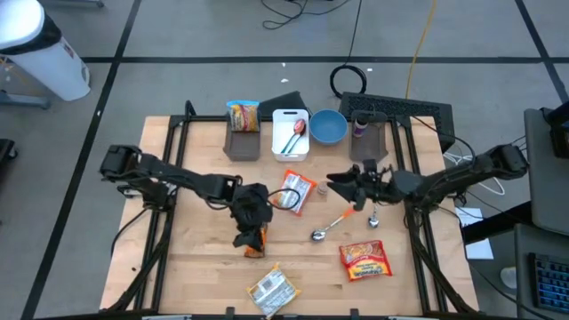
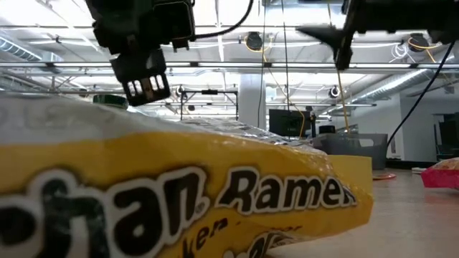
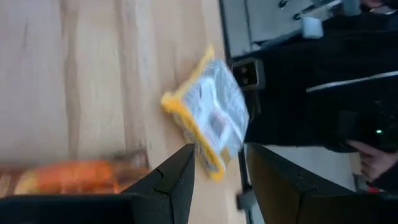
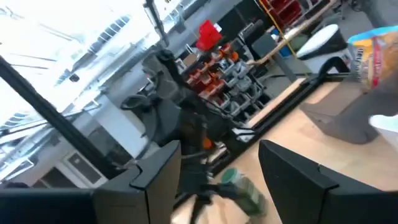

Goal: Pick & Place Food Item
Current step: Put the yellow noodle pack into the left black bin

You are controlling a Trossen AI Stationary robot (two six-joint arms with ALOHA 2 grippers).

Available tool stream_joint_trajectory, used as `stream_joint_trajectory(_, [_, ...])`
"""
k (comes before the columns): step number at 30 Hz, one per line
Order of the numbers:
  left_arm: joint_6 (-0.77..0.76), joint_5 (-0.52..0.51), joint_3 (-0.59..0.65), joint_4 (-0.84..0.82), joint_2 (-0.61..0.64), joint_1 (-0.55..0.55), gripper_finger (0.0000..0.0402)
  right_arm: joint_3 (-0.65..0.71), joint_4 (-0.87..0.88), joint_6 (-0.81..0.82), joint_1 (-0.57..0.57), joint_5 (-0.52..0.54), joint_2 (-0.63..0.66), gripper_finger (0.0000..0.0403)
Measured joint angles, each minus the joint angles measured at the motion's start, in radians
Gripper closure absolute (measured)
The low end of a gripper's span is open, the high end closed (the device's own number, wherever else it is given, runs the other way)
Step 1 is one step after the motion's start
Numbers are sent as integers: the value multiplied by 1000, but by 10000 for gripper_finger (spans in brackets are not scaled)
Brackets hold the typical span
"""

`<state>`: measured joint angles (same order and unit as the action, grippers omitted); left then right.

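My left gripper (image 1: 252,238) (image 3: 221,152) hovers open over the middle of the table. An orange snack packet (image 1: 256,247) (image 3: 68,177) lies flat on the wood just below it, outside one finger rather than between the two. Beyond the fingers, a yellow-edged ramen packet (image 3: 208,121) (image 1: 271,289) lies flat at the table's near edge and fills the low view (image 2: 179,186). My right gripper (image 1: 334,183) (image 4: 217,149) is raised right of centre, tipped slightly upward, open and holding nothing.
An orange-and-white packet (image 1: 296,191), an orange-handled spoon (image 1: 325,229) and a red packet (image 1: 364,260) lie mid-table. Along the far edge stand a grey bin with a snack bag (image 1: 242,129), a white tray (image 1: 291,135), a blue bowl (image 1: 327,127) and a second grey bin (image 1: 364,138).
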<state>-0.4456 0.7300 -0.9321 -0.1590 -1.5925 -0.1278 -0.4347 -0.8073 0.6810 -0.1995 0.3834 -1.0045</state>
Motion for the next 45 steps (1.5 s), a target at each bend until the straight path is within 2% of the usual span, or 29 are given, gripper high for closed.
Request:
stream_joint_trajectory(5, [-11,-10,-34,89,-59,-18,250,20,-50,-97,-155,219,30,193])
stream_joint_trajectory(9, [-8,-34,-144,80,-127,-36,250,66,-254,-239,-279,351,56,193])
stream_joint_trajectory(13, [26,-57,-284,11,-224,-59,250,107,-399,-334,-387,355,80,193])
stream_joint_trajectory(17, [96,-65,-397,-151,-323,-79,250,116,-404,-354,-472,408,83,193])
stream_joint_trajectory(20, [125,-70,-443,-206,-387,-87,250,116,-407,-354,-514,408,81,193])
stream_joint_trajectory(25, [123,-78,-454,-218,-421,-86,250,116,-416,-353,-571,412,83,193])
stream_joint_trajectory(30, [185,-123,-454,-261,-419,-88,250,116,-416,-354,-598,430,83,193])
stream_joint_trajectory(33, [211,-117,-454,-309,-420,-84,250,116,-416,-355,-598,430,83,193])
stream_joint_trajectory(40, [230,-22,-453,-345,-452,-83,250,116,-415,-365,-597,432,82,193])
stream_joint_trajectory(45, [254,-3,-453,-336,-463,-81,250,115,-414,-366,-596,460,82,193])
